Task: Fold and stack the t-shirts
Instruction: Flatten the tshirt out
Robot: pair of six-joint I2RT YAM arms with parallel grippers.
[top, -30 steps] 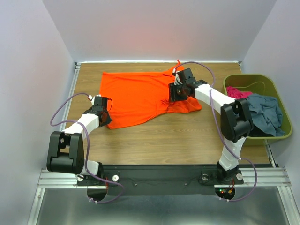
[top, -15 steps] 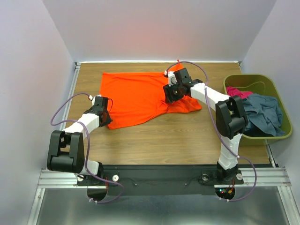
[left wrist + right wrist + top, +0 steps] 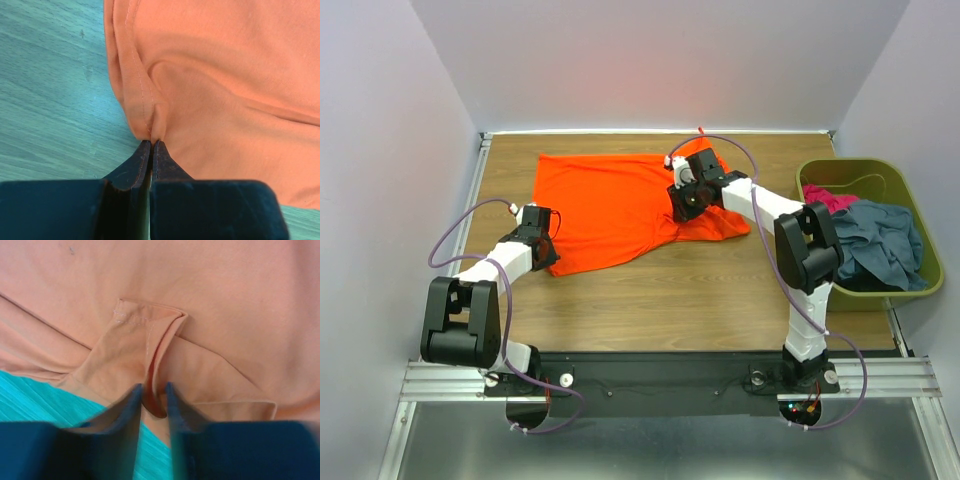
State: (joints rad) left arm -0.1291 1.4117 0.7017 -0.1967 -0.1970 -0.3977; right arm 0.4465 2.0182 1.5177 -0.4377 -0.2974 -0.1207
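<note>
Three t-shirts in all — one orange t-shirt spread on one wooden table, one blue-grey t-shirt and one pink t-shirt heaped in one olive tub — plus two arms.

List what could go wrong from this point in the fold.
1. The left gripper pinches only a thin bit of hem on the orange t-shirt; a pull could slip it free.
2. The right gripper holds a bunched sleeve fold, so the fold may come out creased or uneven.
3. The right arm's cable loops above the shirt's far edge and might snag the cloth.
</note>
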